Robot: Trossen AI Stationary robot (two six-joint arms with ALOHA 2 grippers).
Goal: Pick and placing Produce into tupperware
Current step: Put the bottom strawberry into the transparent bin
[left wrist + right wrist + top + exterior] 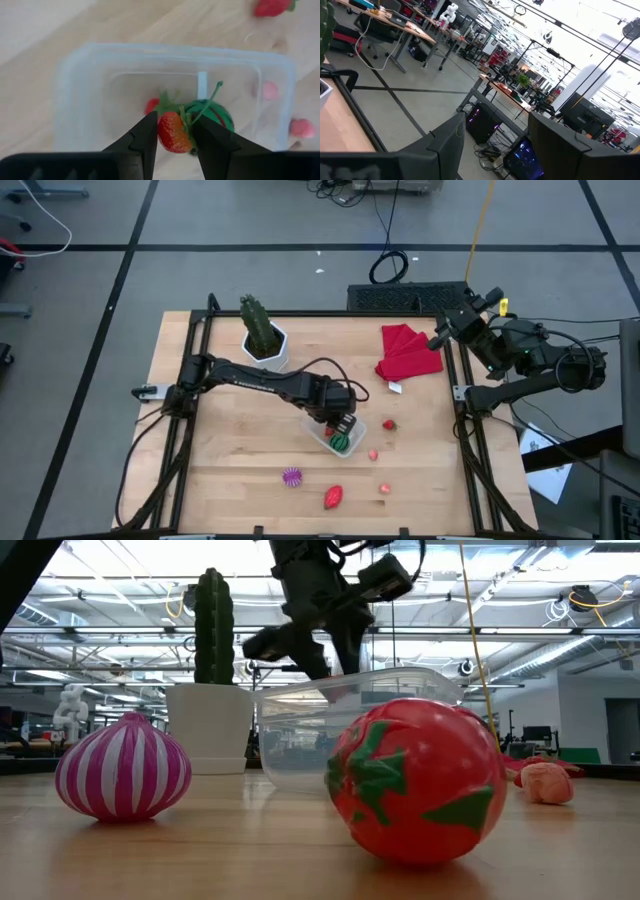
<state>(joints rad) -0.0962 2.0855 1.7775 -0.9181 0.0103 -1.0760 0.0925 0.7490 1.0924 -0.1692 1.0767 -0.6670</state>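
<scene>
My left gripper hangs over the clear tupperware and is shut on a red strawberry. Inside the tupperware lie a green striped melon and a small red piece. On the table outside it rest a purple ridged piece, a large red piece, a red berry and two pink berries. My right gripper is open, raised over the table's far right corner and pointing into the room. My left gripper pinches the strawberry's two sides between its two fingers, coming from above and pointing down. The berry is lifted clear above the inside of the tupperware, its green leafy cap on the side facing the melon.
A green cactus in a white pot stands near the far edge, behind my left arm. A red cloth lies at the far right. In the low view the large red piece and the purple piece lie in front of the tupperware.
</scene>
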